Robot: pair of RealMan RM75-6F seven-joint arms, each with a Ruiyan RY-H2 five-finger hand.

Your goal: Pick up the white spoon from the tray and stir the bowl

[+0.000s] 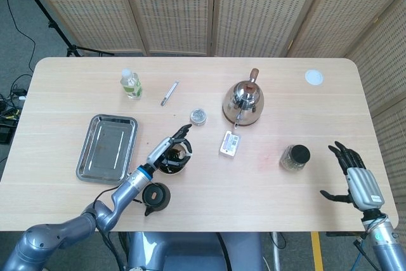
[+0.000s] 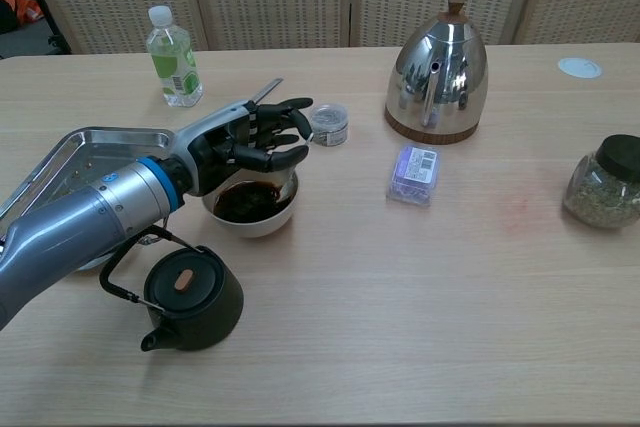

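My left hand [image 1: 170, 146] [image 2: 250, 142] hovers over the white bowl [image 1: 174, 162] [image 2: 252, 209] of dark liquid, with its fingers curled in together. A pale sliver in the bowl under the fingers looks like the white spoon [image 1: 184, 152], which the hand seems to pinch; most of it is hidden. The metal tray [image 1: 106, 146] [image 2: 60, 162] to the left of the bowl holds nothing. My right hand [image 1: 354, 176] hovers over the table's right front edge, fingers spread and holding nothing.
A black teapot [image 1: 156, 196] [image 2: 188, 297] sits just in front of the bowl. Behind it are a small tin [image 1: 198, 116], a steel kettle [image 1: 243, 103], a bottle [image 1: 130, 84] and a pen [image 1: 169, 93]. A purple packet [image 2: 413, 171] and a jar [image 1: 295, 157] lie to the right.
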